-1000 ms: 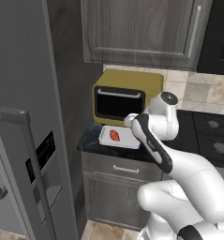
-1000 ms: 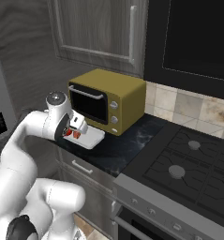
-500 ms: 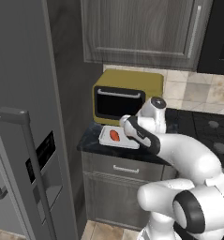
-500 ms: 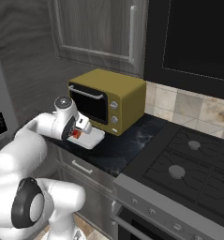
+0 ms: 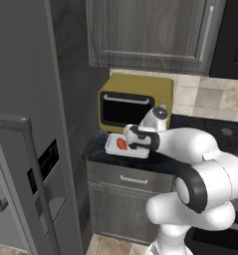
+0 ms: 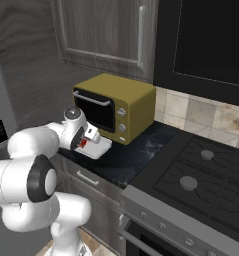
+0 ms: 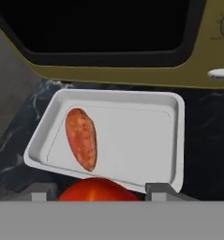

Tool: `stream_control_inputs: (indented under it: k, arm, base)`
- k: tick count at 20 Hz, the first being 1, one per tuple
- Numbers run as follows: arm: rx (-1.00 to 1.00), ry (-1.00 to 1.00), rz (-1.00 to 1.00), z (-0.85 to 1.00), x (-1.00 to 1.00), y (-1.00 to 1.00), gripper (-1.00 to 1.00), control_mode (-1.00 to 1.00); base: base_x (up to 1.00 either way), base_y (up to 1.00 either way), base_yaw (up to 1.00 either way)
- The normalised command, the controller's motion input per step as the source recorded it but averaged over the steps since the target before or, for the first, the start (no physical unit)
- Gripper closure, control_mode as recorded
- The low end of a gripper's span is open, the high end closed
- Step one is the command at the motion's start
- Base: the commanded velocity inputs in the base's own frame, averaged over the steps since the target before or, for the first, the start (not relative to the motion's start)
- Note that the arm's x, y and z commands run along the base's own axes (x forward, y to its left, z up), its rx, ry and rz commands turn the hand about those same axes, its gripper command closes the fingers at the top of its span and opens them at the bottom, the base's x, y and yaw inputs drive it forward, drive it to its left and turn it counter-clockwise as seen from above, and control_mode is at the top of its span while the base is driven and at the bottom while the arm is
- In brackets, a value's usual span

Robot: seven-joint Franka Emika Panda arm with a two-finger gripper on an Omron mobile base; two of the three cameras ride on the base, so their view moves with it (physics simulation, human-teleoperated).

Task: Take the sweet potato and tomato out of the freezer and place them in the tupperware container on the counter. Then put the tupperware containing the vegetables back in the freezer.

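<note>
The gripper (image 7: 98, 197) is pinching the tomato (image 7: 98, 191): in the hand view the red ball sits between the two finger tips, at the near edge of the tupperware container (image 7: 176, 140). Over the last second the arm has swung its elbow round and carried the hand in lower toward the tray, so the tomato now hangs just at the container's near rim rather than off to its right. The sweet potato (image 7: 80, 138) already lies inside, along the left half of the tray, leaving the right half bare.

In the left base view the gripper (image 5: 132, 140) is at the tray's right end, with the sweet potato (image 5: 121, 143) showing beside it. The tray rests on the dark counter (image 5: 97, 152), just in front of the mustard-yellow microwave (image 5: 135, 102).

By my reading the first half of the task is nearly done: the tomato only needs releasing over the open right side. The freezer (image 5: 26, 124) stands at the left, near door shut.
</note>
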Motion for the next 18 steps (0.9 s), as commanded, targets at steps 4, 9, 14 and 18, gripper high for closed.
stream_control_inputs:
  k: [4,9,14,18]
  arm:
    - [0.0,0.0,-0.01,-0.28,0.3,0.01,1.0,-1.0]
    - [0.0,0.0,-0.02,-0.16,0.32,0.0,1.0,-1.0]
    - [0.0,0.0,-0.03,-0.13,0.41,0.0,1.0,-1.0]
    - [0.0,0.0,-0.03,-0.21,0.28,0.01,1.0,-1.0]
  base:
    - [0.0,0.0,0.0]
    - [0.0,0.0,0.0]
    - [0.0,0.0,0.0]
    - [0.0,0.0,0.0]
